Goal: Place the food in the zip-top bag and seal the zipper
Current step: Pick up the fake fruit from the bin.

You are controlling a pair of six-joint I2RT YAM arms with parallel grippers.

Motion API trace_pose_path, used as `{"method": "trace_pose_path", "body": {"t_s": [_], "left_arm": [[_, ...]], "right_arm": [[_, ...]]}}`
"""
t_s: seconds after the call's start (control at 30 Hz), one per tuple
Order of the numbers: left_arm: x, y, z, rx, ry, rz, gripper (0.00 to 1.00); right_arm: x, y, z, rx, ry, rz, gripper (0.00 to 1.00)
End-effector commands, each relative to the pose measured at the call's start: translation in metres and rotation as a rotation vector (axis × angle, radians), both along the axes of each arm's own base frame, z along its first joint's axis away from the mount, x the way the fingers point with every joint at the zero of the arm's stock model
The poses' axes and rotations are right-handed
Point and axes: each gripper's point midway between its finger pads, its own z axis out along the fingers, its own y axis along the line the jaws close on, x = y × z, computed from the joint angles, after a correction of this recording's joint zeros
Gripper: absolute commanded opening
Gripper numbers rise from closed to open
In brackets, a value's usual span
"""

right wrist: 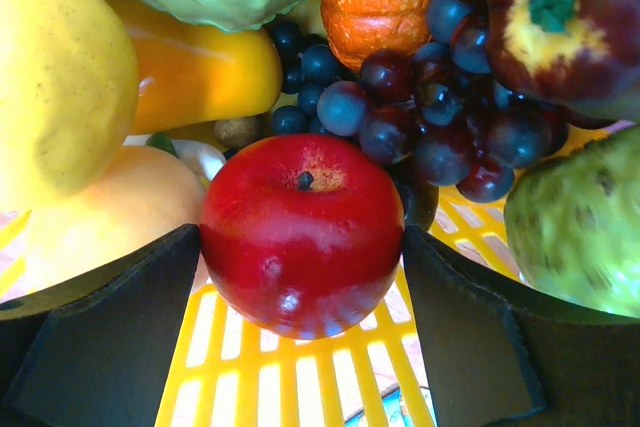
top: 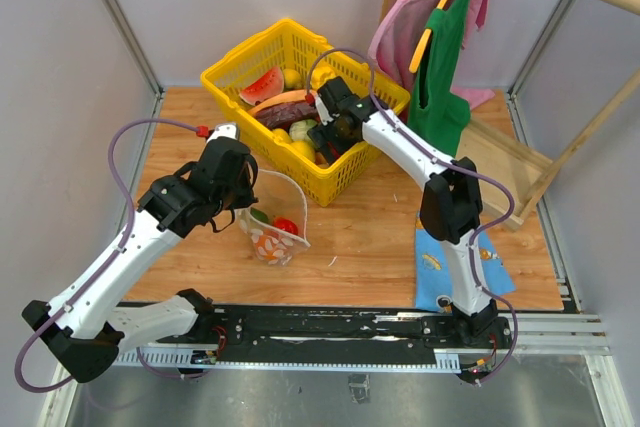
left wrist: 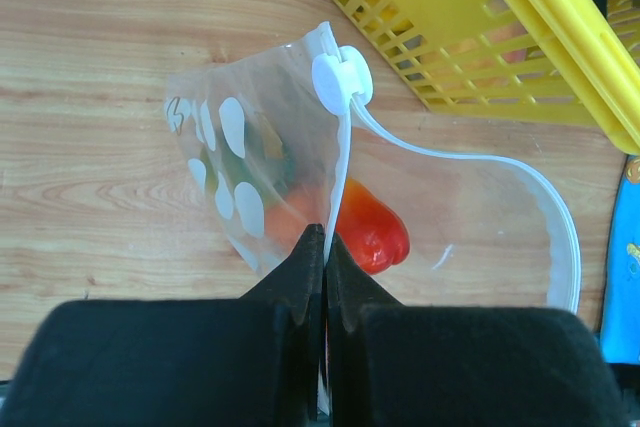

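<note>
From above, the left gripper clamps the rim of the floppy, clear zip-top bag, which stands just beside it on the wood table. At the left wrist, black fingers pinch the thin white zipper, and a glossy red toy lies just beyond them inside the bag. At the right wrist, the right gripper straddles a shiny round red apple over the yellow basket mesh.

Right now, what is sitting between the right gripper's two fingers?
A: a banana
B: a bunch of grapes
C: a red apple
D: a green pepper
C: in the right wrist view a red apple fills the gap between the fingers of the right gripper, above the yellow basket floor.
</note>
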Motion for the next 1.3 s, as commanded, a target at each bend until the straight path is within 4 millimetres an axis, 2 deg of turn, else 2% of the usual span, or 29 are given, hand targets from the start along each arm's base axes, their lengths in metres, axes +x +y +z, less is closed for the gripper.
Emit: {"method": "trace_pose_path", "body": {"t_s": [0.0, 0.47, 0.57, 0.63, 0.73, 0.9, 1.27], "left_arm": [[0.001, -0.002, 0.005, -0.004, -0.007, -0.013, 0.0], [0.001, -0.004, 0.005, -0.015, -0.006, -0.015, 0.0], [0.001, -0.004, 0.005, -0.019, -0.007, -0.015, 0.0], [0.001, -0.005, 0.005, -0.024, -0.007, -0.017, 0.0], [0.0, -0.005, 0.006, -0.028, -0.009, -0.018, 0.0], [0.001, -0.006, 0.007, -0.039, -0.016, -0.02, 0.0], [0.001, -0.007, 0.009, -0.051, -0.026, -0.021, 0.0]], "right_arm": [[0.008, -0.021, -0.016, -0.083, 0.028, -0.025, 0.83], [-0.014, -0.02, -0.049, -0.112, 0.199, 0.038, 0.84], [-0.016, -0.021, -0.052, -0.121, 0.215, 0.042, 0.81], [-0.015, -0.021, -0.049, -0.12, 0.21, 0.045, 0.74], [-0.014, -0.017, -0.035, -0.096, 0.186, 0.051, 0.65], [-0.005, -0.012, 0.004, -0.042, 0.08, 0.046, 0.53], [0.0, 0.005, 0.095, 0.067, -0.192, 0.066, 0.4]]}}
